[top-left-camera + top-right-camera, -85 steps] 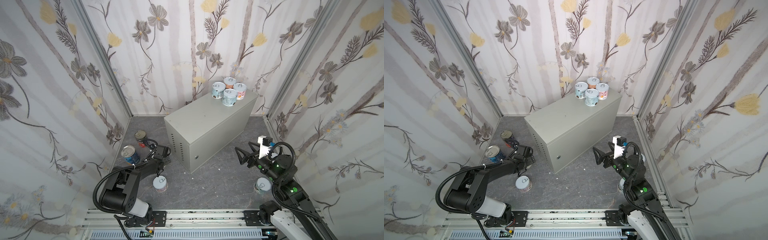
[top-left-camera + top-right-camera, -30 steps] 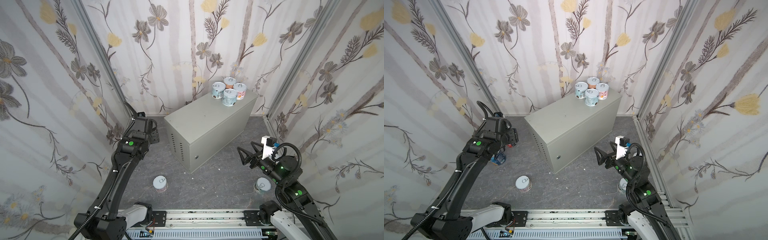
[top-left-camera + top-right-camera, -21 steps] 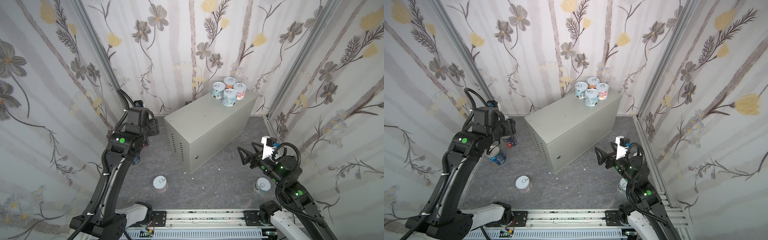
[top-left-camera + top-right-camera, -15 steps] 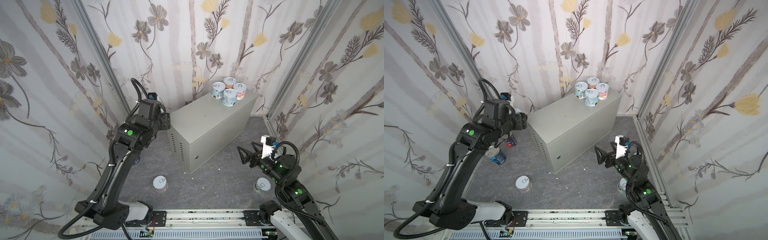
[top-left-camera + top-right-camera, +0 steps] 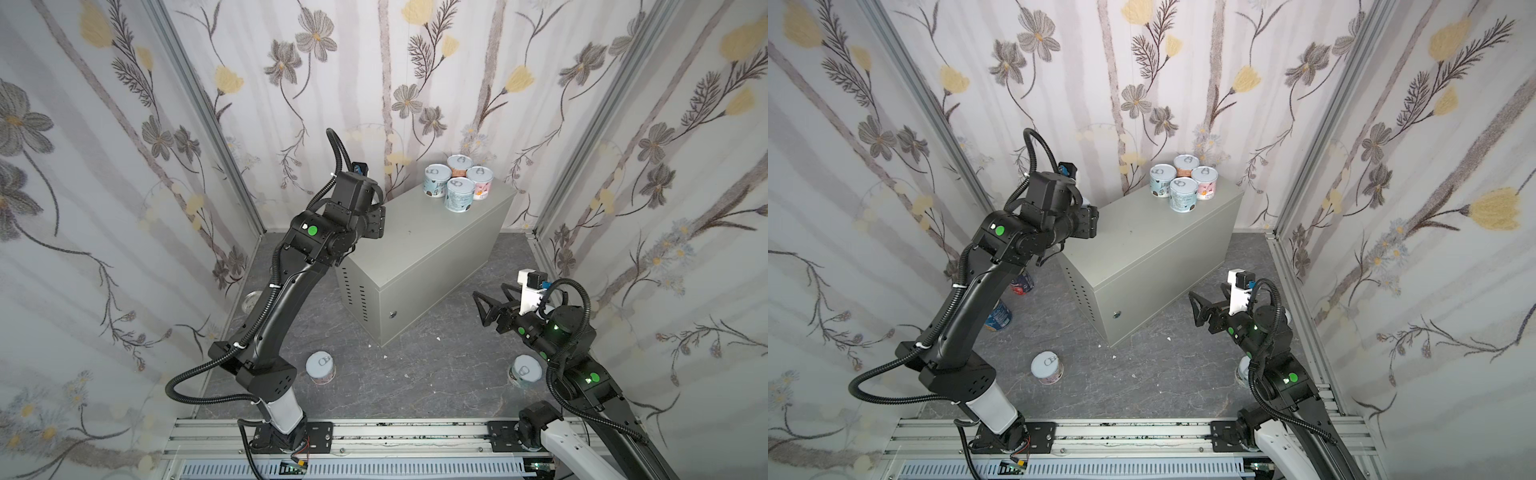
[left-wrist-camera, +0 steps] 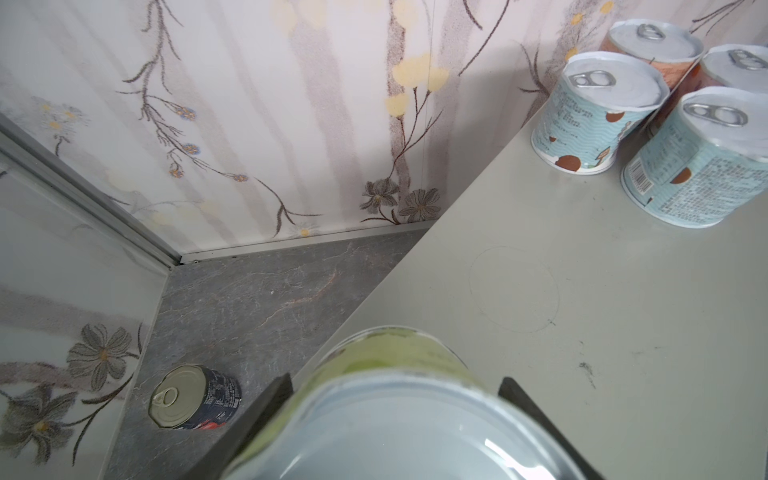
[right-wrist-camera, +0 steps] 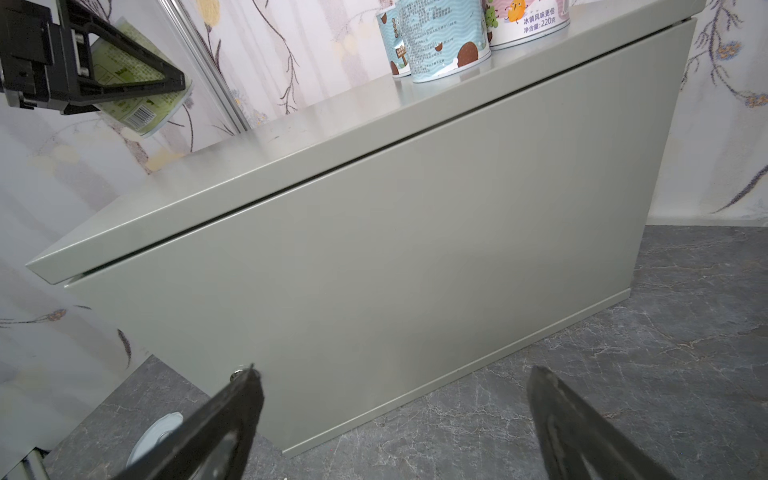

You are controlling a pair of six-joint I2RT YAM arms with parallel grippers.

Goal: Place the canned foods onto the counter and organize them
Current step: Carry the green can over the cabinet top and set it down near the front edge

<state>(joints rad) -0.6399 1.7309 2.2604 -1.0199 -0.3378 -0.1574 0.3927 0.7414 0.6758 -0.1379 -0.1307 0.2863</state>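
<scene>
My left gripper is shut on a green-labelled can with a white lid, tilted just above the near left end of the counter. Several pastel canned foods stand clustered at the counter's far end. On the floor, a white-lidded can stands in front of the counter and another beside the right arm. My right gripper is open and empty, low, facing the counter's long side.
A navy-red can and a blue can stand on the dark marbled floor by the left wall, partly behind the left arm. Flowered walls close in on three sides. A metal rail runs along the front.
The left arm has risen from the floor by the left wall and swung right, carrying the green can up over the counter's left end. The right arm has barely moved.
</scene>
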